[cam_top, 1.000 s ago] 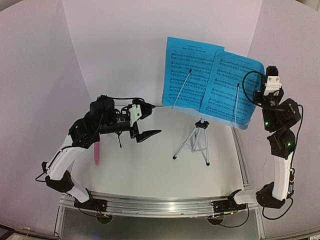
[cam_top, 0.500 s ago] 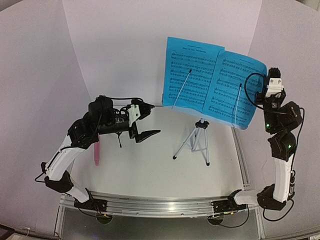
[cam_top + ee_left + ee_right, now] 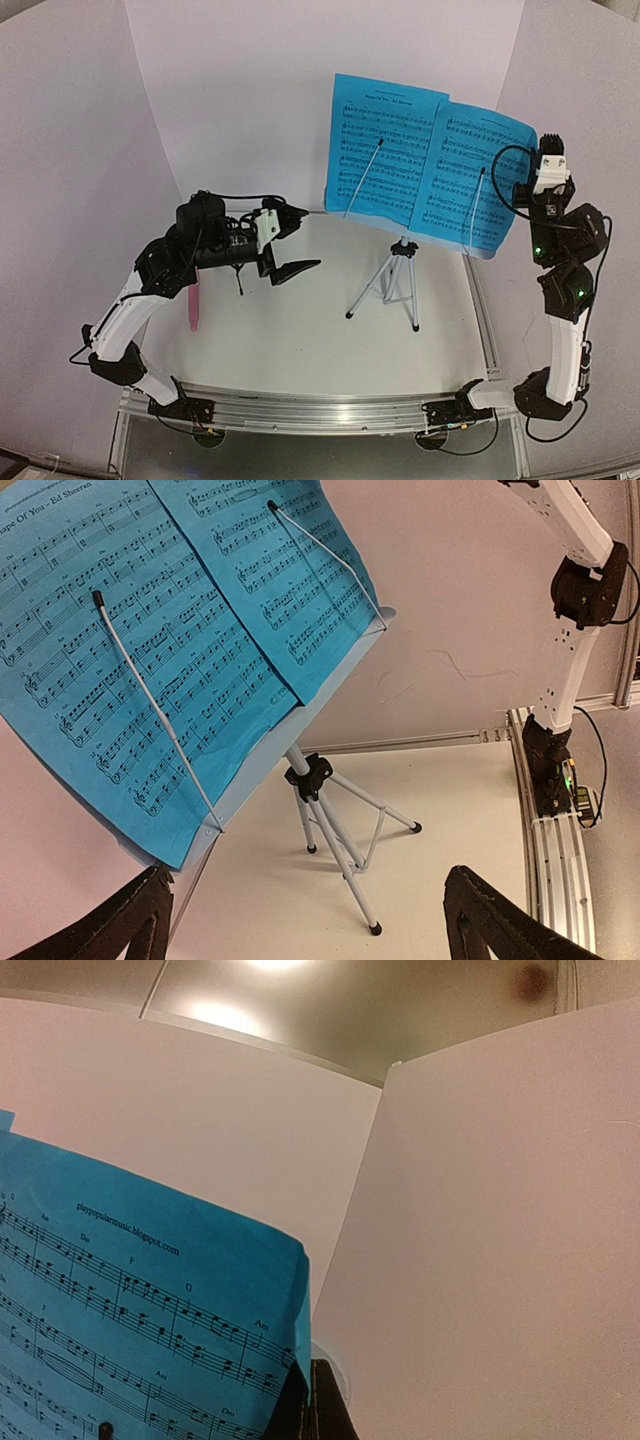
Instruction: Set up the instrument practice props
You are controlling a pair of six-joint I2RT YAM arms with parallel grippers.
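The pale-blue music stand (image 3: 402, 224) stands on silver tripod legs (image 3: 388, 286) right of centre, also seen as the stand's legs (image 3: 330, 820) in the left wrist view. Two blue sheet-music pages (image 3: 385, 150) (image 3: 470, 178) rest on it under thin wire holders; the pages (image 3: 120, 650) (image 3: 290, 580) fill the upper left of the left wrist view. My left gripper (image 3: 296, 243) hovers open and empty left of the stand, its fingertips (image 3: 110, 925) wide apart. My right gripper (image 3: 547, 142) points up, shut on the right page's edge (image 3: 300, 1290). A pink stick microphone (image 3: 193, 306) lies under the left arm. The mic mount is hidden.
White backdrop panels (image 3: 250, 90) close in the back and both sides. An aluminium rail (image 3: 320, 410) runs along the near edge and another rail (image 3: 488, 320) along the right. The right arm (image 3: 575, 580) rises beyond the stand.
The right gripper has drifted a little to the right, pulling the right page along. The left arm, stand and left page have stayed still.
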